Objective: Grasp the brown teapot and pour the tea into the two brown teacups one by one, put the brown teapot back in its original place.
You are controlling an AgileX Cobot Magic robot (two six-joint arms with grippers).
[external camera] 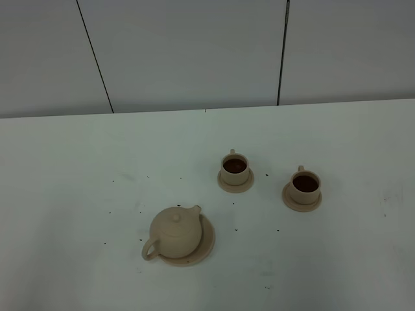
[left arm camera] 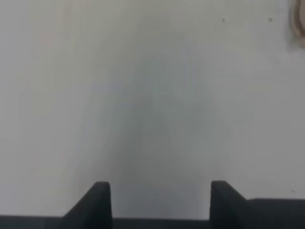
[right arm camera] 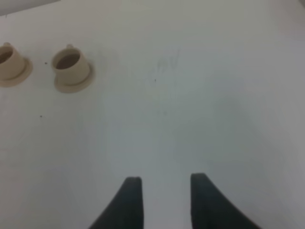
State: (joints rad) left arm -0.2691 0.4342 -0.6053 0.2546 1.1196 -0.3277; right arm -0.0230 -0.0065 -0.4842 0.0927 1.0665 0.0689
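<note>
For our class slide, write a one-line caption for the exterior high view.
Teapot rests on its saucer; both teacups hold dark tea.

Even soft light; blurry wrist views

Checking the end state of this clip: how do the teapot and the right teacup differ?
The teapot is much larger than the right teacup. The teapot is closed by a knobbed lid; the teacup is open and shows dark tea. The teapot sits on a wide saucer, the teacup on a small saucer. Both are beige-tan ceramic with loop handles, and no gripper touches either.
</note>
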